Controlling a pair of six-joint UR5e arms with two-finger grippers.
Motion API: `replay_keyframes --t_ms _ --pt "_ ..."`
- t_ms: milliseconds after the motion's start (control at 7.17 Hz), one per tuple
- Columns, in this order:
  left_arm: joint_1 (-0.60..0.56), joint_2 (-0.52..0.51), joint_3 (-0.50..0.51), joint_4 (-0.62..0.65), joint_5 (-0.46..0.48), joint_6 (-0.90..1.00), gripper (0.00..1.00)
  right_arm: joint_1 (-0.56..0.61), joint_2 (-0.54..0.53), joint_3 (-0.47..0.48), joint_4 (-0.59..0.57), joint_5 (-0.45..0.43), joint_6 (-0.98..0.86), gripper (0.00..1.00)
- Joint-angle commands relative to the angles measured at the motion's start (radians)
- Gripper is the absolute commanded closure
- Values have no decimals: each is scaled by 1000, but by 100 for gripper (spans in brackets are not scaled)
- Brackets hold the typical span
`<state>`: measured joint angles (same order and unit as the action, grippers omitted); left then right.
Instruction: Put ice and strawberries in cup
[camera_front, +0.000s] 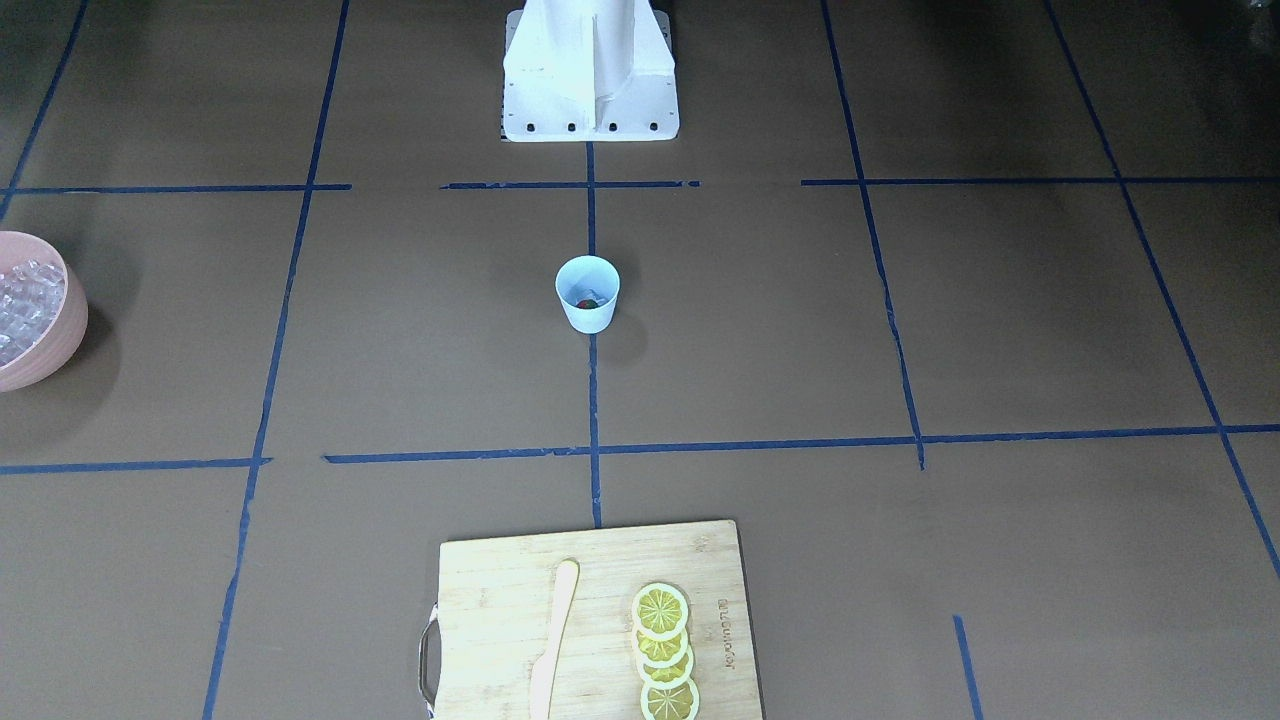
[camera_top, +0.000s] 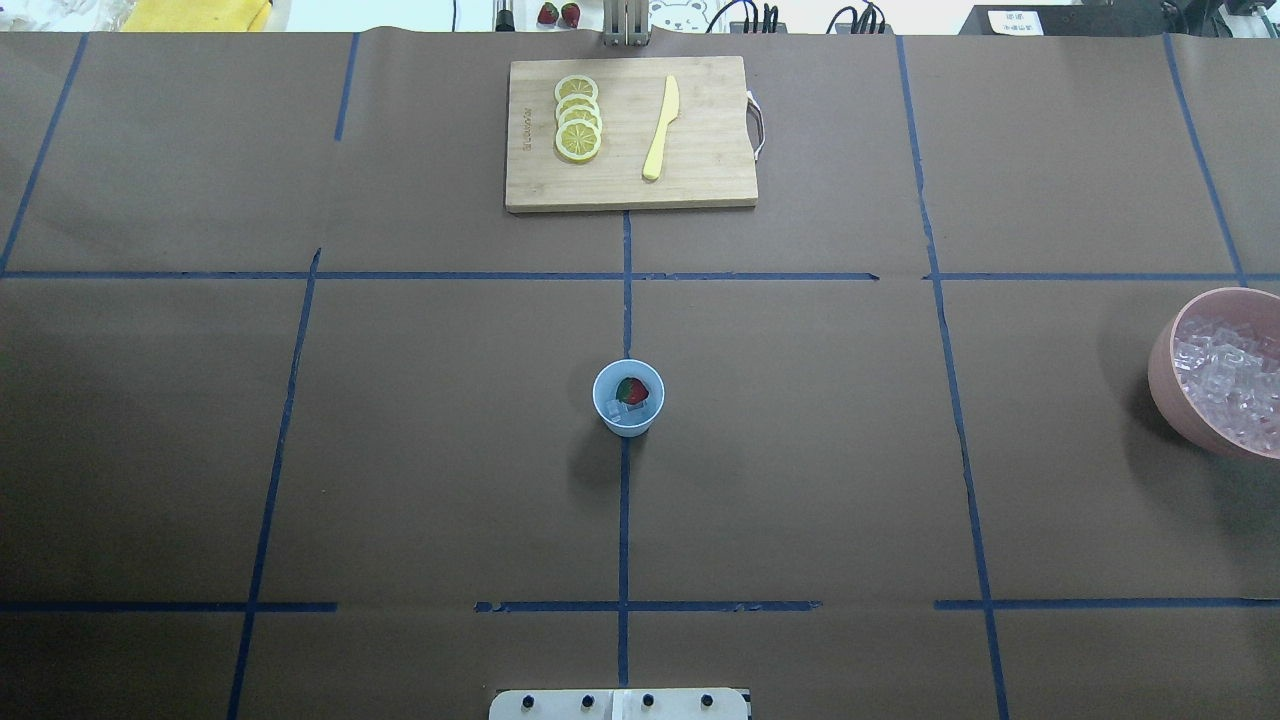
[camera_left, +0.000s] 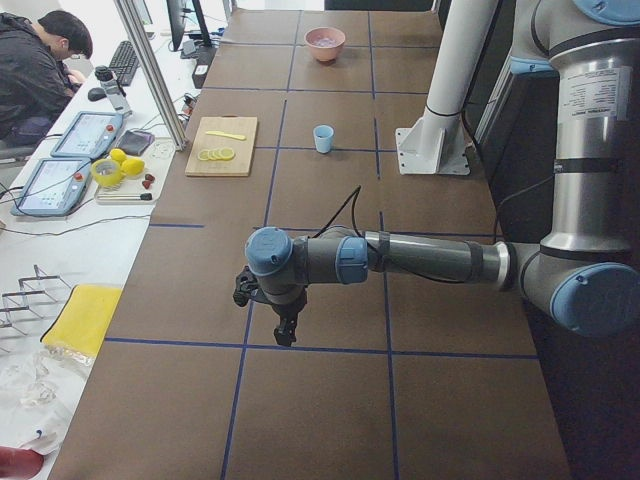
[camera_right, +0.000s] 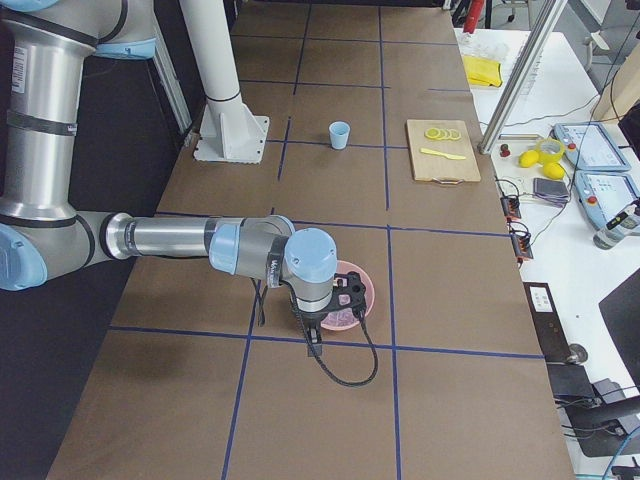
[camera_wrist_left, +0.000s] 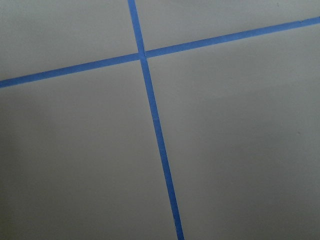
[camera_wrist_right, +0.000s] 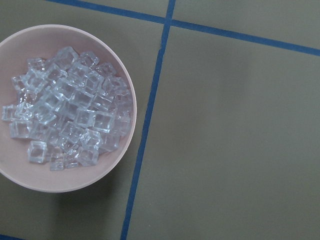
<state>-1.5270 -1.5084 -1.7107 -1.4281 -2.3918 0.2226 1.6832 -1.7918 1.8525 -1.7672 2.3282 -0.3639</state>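
- Table (camera_top: 800, 450): brown paper cover with a blue tape grid (camera_wrist_left: 155, 125). There is wide bare surface around the left gripper.
- Left gripper (camera_left: 286, 338): points down over bare paper near a tape crossing, at the robot's left end. Whether its jaws are released or clenched cannot be told.
- Right gripper (camera_right: 312, 345): points down at the opposite end. Its jaw state cannot be told either.
- Cutting board (camera_top: 700, 180): at the far table edge, well apart from both grippers. It bears a pale knife (camera_top: 661, 128) and overlapping lemon slices (camera_top: 578, 118).
- Pink bowl (camera_wrist_right: 35, 182): just beside the right gripper, near the table's end, heaped with ice (camera_wrist_right: 70, 107).
- Cup (camera_top: 628, 426): upright on the centre tape line, between the two grippers and well apart from each, with open paper all round.
- Strawberry (camera_top: 632, 390): inside the cup, with pale ice cubes beside it.
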Motion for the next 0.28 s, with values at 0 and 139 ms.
replay_keyframes --t_ms 0,139 --pt "1 4 0 0 -1 0 0 4 -6 4 0 -1 -1 0" --pt "1 4 0 0 -1 0 0 7 -8 4 0 -1 0 0"
